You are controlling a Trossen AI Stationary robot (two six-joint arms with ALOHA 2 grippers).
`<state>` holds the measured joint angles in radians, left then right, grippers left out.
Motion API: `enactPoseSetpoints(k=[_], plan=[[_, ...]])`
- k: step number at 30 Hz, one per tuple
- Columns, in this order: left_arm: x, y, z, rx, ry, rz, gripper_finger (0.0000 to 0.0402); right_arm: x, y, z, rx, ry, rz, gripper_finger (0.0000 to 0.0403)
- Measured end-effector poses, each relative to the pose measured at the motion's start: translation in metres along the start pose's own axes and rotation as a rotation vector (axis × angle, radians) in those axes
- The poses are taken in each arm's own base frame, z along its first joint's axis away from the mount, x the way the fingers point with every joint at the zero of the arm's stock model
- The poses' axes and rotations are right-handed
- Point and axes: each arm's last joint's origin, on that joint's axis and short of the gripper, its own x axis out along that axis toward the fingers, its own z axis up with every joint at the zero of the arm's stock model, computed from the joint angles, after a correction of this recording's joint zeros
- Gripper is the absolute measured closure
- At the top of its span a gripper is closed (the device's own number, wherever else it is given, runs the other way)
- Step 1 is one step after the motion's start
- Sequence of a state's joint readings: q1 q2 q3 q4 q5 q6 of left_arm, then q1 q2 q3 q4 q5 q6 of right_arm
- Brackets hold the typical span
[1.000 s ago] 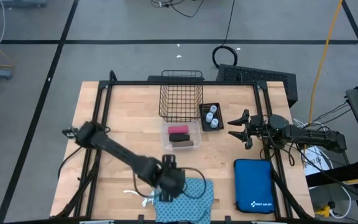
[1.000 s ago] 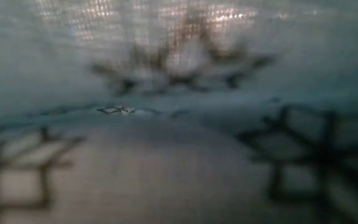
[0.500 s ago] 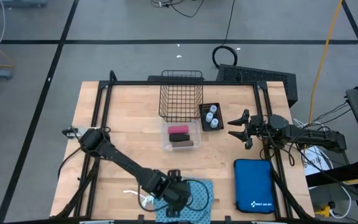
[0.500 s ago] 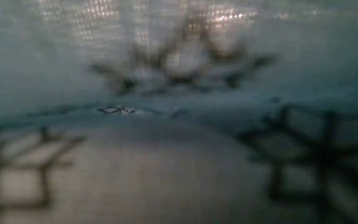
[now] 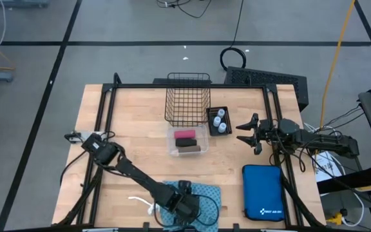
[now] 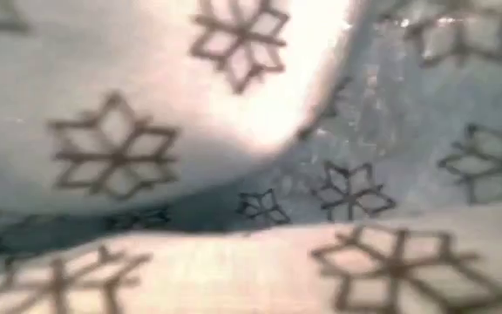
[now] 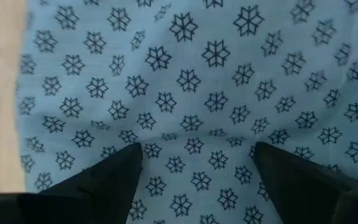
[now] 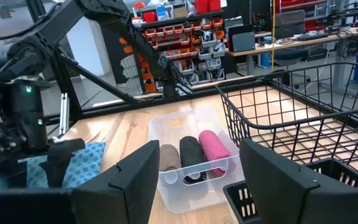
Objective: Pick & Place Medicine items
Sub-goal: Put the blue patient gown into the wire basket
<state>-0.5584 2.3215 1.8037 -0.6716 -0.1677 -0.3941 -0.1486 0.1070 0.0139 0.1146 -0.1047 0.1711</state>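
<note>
— Where are your arms?

— My left arm runs from the left of the high frame down to the bottom centre, bent low. Its jaws (image 5: pixel 180 209) point down over the teal patterned cloth (image 5: pixel 201 196) at the near edge of the counter (image 5: pixel 134 138); in the left wrist frame they stand spread, a finger (image 7: pixel 114 177) either side of the snowflake print, tips at the fabric, pinching nothing. The cloth's white string (image 5: pixel 142 202) trails left.

— And the right?

— Stretched in from the right edge of the high frame, jaws (image 5: pixel 248 133) spread and empty, just right of the black tray with the three vials (image 5: pixel 220 121).

— The rolls?

— The pink roll (image 5: pixel 185 134) and brown roll (image 5: pixel 189 147) lie in the clear tub (image 5: pixel 172 145) at frame centre, below the wire basket (image 5: pixel 187 96).

— Any writing?

— Only a white logo on the blue zip case (image 5: pixel 263 192), lower right; I can't read it.
</note>
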Motion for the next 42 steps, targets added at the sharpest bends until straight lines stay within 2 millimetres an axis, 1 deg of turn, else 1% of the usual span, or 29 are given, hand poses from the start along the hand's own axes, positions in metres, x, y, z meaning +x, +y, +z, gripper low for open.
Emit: enactPoseSetpoints(k=[3, 6, 11, 14, 17, 20, 22, 26, 27, 28, 33, 36, 39, 41, 42], plan=[[0.016, 0.006, -0.002, -0.015, 0.045, -0.029, 0.0077, 0.0, 0.0, 0.0, 0.0, 0.0, 0.0, 0.019], [0.025, 0.01, -0.001, -0.034, 0.064, -0.076, 0.0082, 0.0, 0.0, 0.0, 0.0, 0.0, 0.0, 0.019], [0.028, 0.013, 0.001, -0.019, 0.051, -0.093, 0.0101, 0.0, 0.0, 0.0, 0.0, 0.0, 0.0, 0.019], [0.029, 0.013, 0.0, -0.017, 0.047, -0.075, 0.0122, 0.0, 0.0, 0.0, 0.0, 0.0, 0.0, 0.019], [0.028, 0.014, -0.001, -0.016, 0.051, -0.041, 0.0154, 0.0, 0.0, 0.0, 0.0, -0.001, 0.0, 0.019], [0.026, 0.017, -0.003, -0.016, 0.077, -0.013, 0.02, 0.0, 0.0, 0.0, 0.0, -0.001, 0.0, 0.019], [0.026, 0.019, -0.004, -0.03, 0.092, -0.002, 0.0244, 0.0, 0.0, 0.0, 0.0, 0.0, 0.0, 0.019], [0.026, 0.024, -0.002, -0.048, 0.094, -0.002, 0.0351, 0.0, 0.0, 0.0, 0.0, 0.0, 0.0, 0.019], [0.026, 0.024, -0.002, -0.051, 0.092, -0.004, 0.0371, 0.0, 0.0, 0.0, 0.0, 0.0, 0.0, 0.019], [0.026, 0.024, -0.002, -0.054, 0.089, -0.004, 0.0379, 0.0, 0.0, 0.0, 0.0, -0.001, 0.0, 0.019], [0.026, 0.026, 0.0, -0.035, 0.07, 0.016, 0.0379, 0.0, 0.0, 0.0, 0.0, 0.0, 0.0, 0.019], [0.009, 0.026, 0.005, -0.041, 0.059, 0.051, 0.0379, 0.0, 0.0, 0.0, 0.0, -0.001, 0.0, 0.019], [-0.014, 0.029, 0.009, -0.035, 0.048, 0.054, 0.0379, 0.0, 0.0, 0.0, 0.0, -0.002, 0.0, 0.019], [-0.035, 0.03, 0.012, -0.029, 0.023, 0.053, 0.0379, 0.0, 0.0, 0.0, 0.0, 0.0, 0.001, 0.019], [-0.049, 0.029, 0.016, -0.031, -0.01, 0.047, 0.0379, 0.0, 0.0, 0.0, 0.0, 0.0, 0.0, 0.019]])
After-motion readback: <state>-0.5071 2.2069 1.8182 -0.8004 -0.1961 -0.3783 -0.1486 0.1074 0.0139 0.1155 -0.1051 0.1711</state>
